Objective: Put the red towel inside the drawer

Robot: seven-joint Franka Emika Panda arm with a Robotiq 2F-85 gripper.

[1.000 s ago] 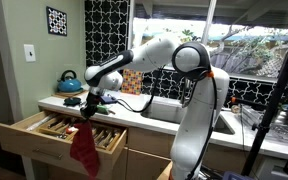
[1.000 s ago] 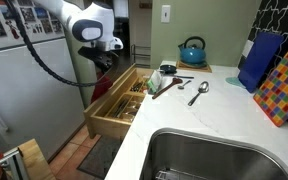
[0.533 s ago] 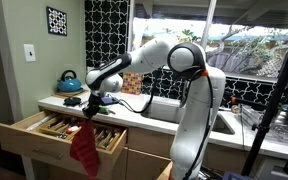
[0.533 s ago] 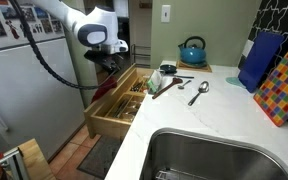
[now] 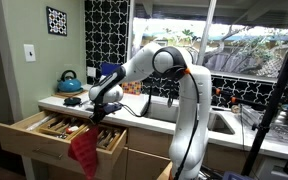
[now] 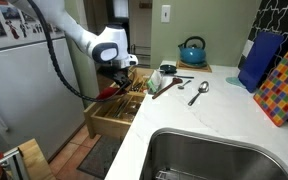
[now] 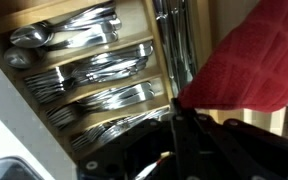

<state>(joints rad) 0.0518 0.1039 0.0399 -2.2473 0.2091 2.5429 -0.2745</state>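
The red towel (image 5: 82, 152) hangs from my gripper (image 5: 96, 113) and drapes over the front edge of the open wooden drawer (image 5: 24, 139). In an exterior view the towel (image 6: 110, 92) lies partly over the drawer (image 6: 112, 111), right under the gripper (image 6: 118, 80). In the wrist view the towel (image 7: 252, 62) fills the upper right, pinched at the fingertips (image 7: 176, 104), above the cutlery tray (image 7: 94, 75). The gripper is shut on the towel.
The drawer holds a tray with several forks, spoons and knives. On the white counter (image 6: 199, 120) stand a blue kettle (image 6: 192, 50), a cup and loose utensils (image 6: 174, 86). A sink (image 6: 219, 157) lies nearby. A colourful board (image 6: 282, 85) leans at the wall.
The arm has lowered and moved in over the drawer. The towel has come down with it and still hangs over the drawer's front edge.
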